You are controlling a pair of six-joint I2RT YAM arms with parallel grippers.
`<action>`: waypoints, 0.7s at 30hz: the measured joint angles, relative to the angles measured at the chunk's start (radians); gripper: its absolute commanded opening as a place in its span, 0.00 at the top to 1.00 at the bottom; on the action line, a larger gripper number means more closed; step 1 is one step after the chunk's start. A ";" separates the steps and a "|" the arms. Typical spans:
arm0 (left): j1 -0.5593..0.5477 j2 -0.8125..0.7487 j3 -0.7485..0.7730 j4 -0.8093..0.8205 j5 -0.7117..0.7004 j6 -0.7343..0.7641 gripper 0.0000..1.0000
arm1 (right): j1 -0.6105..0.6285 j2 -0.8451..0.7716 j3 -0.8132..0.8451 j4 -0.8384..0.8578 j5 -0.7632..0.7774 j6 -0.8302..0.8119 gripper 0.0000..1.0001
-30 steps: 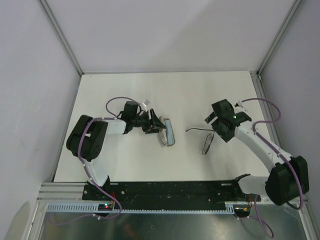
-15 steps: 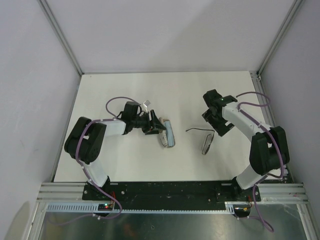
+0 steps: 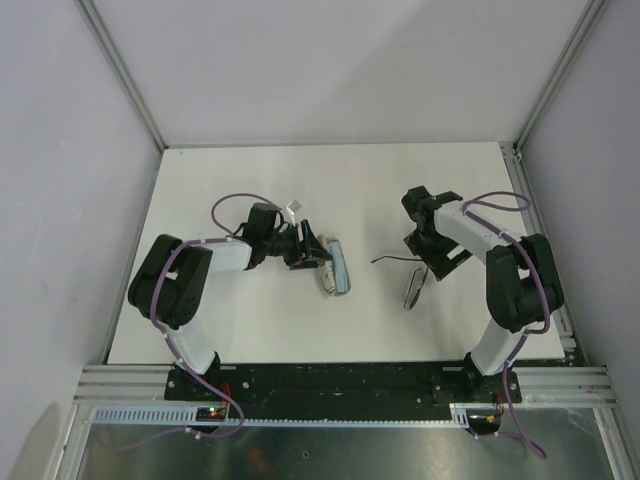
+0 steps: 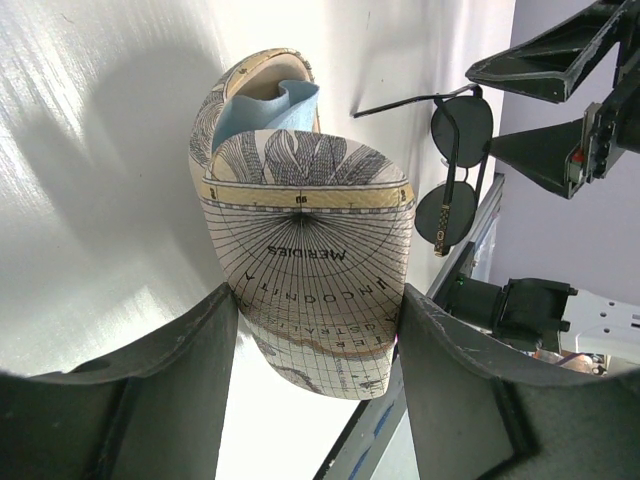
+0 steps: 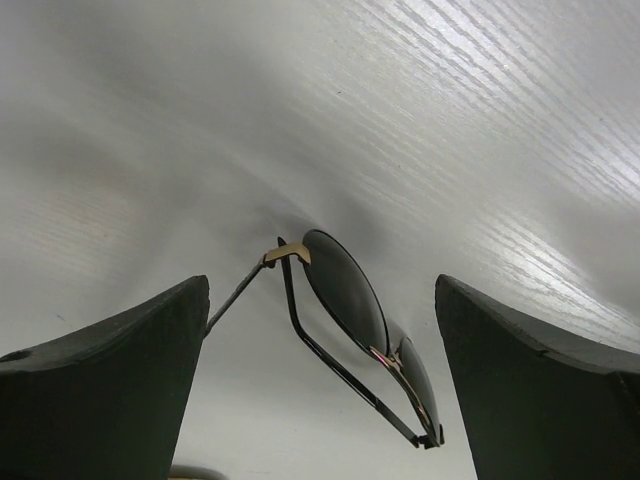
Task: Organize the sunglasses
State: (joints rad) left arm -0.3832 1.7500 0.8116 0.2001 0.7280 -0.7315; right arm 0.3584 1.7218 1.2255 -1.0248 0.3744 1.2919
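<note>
The sunglasses (image 3: 413,288) lie flat on the white counter (image 3: 250,190), right of centre in the top view. They are only half unfolded, and one thin temple reaches out towards the middle of the frame. The right arm (image 3: 478,235) bends in from the lower right, and the right jaws hang directly over the upper end of the sunglasses.

In the right wrist view, the right jaws stand wide open with nothing between their pads. One dark finger (image 5: 100,390) fills the lower left corner and the other the lower right. The sunglasses (image 5: 345,295) sit low in the middle of that frame, in the gap between the two fingers and touching neither. Their dark lenses run towards the lower right, and a slim temple slants down towards the lower-left finger. Whether the temple meets that finger cannot be told.

The left jaws are closed partway onto the case (image 3: 337,267), left of centre in the top view. In the left wrist view, the fingers (image 4: 170,390) press against both sides of the case (image 4: 310,290). It is hinged open and printed with a map and leaf pattern. A light blue cloth (image 4: 265,105) is tucked into its far half. In that view the sunglasses (image 4: 455,170) appear at the upper right, well apart from the case.
</note>
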 measured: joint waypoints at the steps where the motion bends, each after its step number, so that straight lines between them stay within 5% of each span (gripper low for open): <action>1: 0.000 -0.001 0.000 0.000 0.000 0.000 0.48 | 0.000 0.005 0.000 0.006 -0.002 0.002 0.01; 10: -0.002 -0.006 -0.003 0.000 -0.003 0.007 0.48 | 0.042 0.056 0.000 0.036 -0.017 0.047 0.02; 21: -0.002 -0.006 -0.003 0.000 -0.003 0.007 0.48 | 0.096 0.066 -0.010 0.052 -0.025 0.104 0.53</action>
State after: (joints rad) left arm -0.3851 1.7443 0.8085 0.2001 0.7254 -0.7246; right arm 0.4545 1.7878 1.2160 -0.9726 0.3496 1.3956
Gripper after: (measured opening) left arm 0.634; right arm 0.561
